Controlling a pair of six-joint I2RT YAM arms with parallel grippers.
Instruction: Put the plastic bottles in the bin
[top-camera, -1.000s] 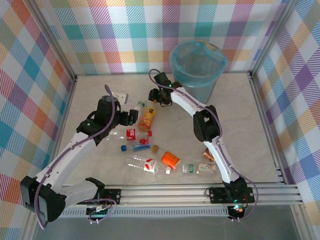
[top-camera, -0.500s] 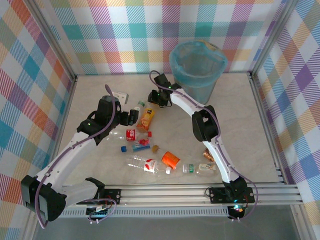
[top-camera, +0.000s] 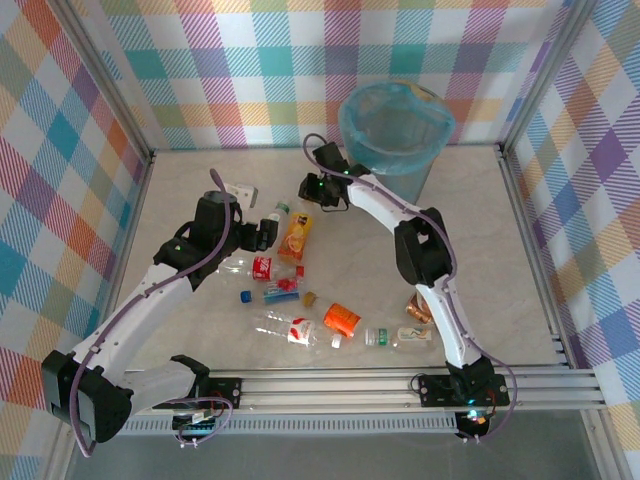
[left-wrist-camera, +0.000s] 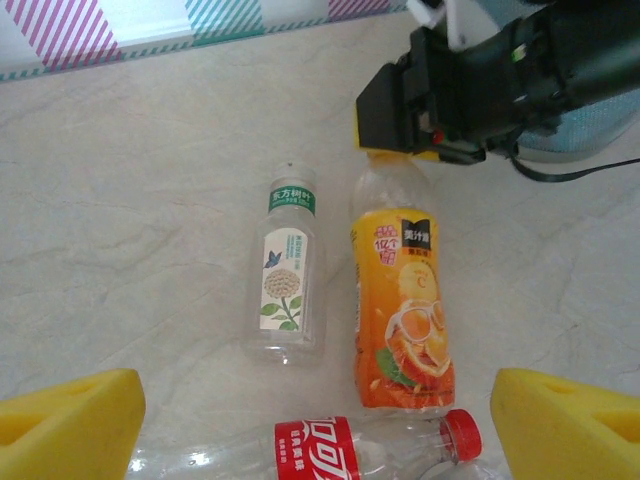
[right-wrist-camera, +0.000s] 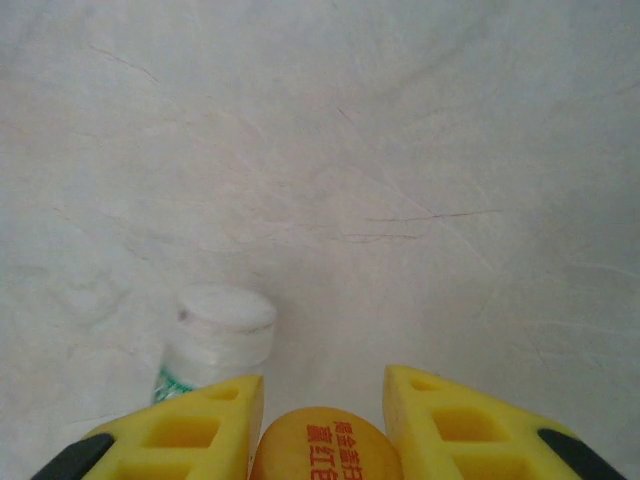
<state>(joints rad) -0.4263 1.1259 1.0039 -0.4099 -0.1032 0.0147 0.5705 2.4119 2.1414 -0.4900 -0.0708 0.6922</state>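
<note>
Right hand (right-wrist-camera: 322, 395), extended far-left beside the bin (top-camera: 402, 168), clamps the cap of the orange bottle (left-wrist-camera: 400, 310). Left hand (left-wrist-camera: 318, 415) hovers over the table (left-wrist-camera: 130, 200), fingers apart.

Glossy plastic bottles (left-wrist-camera: 285, 290) lie on a smooth matt table (left-wrist-camera: 130, 180); translucent film lines the bin (top-camera: 412, 178).

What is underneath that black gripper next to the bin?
The neck end of the orange juice bottle. Its yellow cap sits between the fingers of the right gripper. In the top view the gripper covers that cap.
</note>
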